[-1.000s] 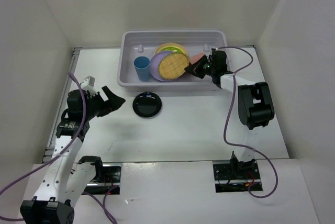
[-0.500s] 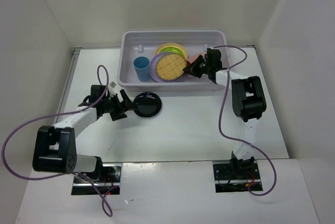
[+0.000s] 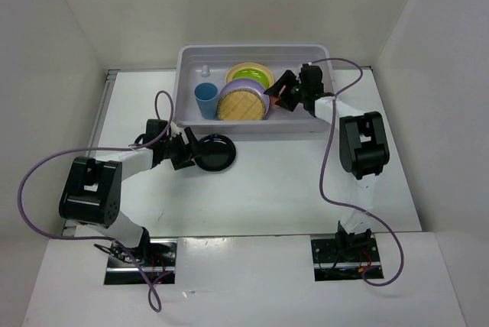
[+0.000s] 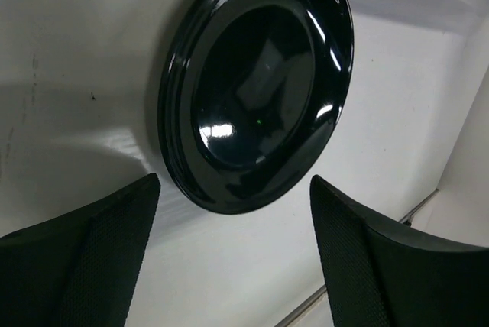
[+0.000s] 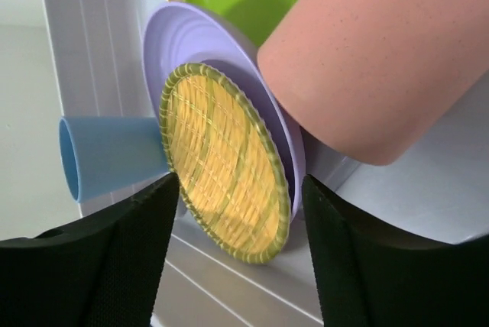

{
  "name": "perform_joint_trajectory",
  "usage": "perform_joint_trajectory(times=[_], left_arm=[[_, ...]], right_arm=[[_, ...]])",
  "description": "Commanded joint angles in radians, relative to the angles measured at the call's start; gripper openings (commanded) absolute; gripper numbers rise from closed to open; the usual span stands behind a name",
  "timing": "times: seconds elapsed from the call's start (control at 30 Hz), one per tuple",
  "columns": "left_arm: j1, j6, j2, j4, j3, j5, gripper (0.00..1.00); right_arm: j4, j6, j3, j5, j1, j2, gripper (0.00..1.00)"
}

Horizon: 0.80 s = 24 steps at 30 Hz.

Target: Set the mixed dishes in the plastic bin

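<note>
The plastic bin stands at the back of the table. Inside it are a blue cup, a lime green plate, a lavender plate, a tan woven plate leaning on edge against the lavender one, and a salmon-red cup. My right gripper is open inside the bin, its fingers either side of the woven plate's lower edge and apart from it. A glossy black plate lies on the table before the bin. My left gripper is open at its near rim.
White enclosure walls stand close on the left, back and right. A metal strip runs along the table's left edge. Purple cables loop from both arms, one hanging beside the right arm. The bin's front wall stands just behind the black plate.
My right gripper has opened and let go of the woven plate, which now leans more upright. My left arm has reached right, bringing its open gripper to the black plate.
</note>
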Motion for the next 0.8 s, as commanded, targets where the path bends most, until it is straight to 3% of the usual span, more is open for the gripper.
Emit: perform_joint_trajectory(times=[0.0, 0.2, 0.57, 0.77], left_arm=[[-0.006, -0.021, 0.035, 0.092, -0.018, -0.016, 0.84], [-0.024, -0.062, 0.121, 0.176, -0.027, -0.007, 0.7], [-0.034, -0.073, 0.169, 0.244, -0.059, -0.007, 0.42], [-0.034, -0.064, 0.169, 0.244, -0.059, -0.007, 0.19]], right_arm=[[-0.017, -0.025, 0.066, 0.016, 0.009, -0.095, 0.73], [-0.039, -0.025, 0.066, 0.063, 0.027, -0.195, 0.8], [-0.071, -0.034, 0.075, 0.085, 0.027, -0.315, 0.81], [-0.071, -0.025, 0.075, 0.085, 0.027, -0.333, 0.81]])
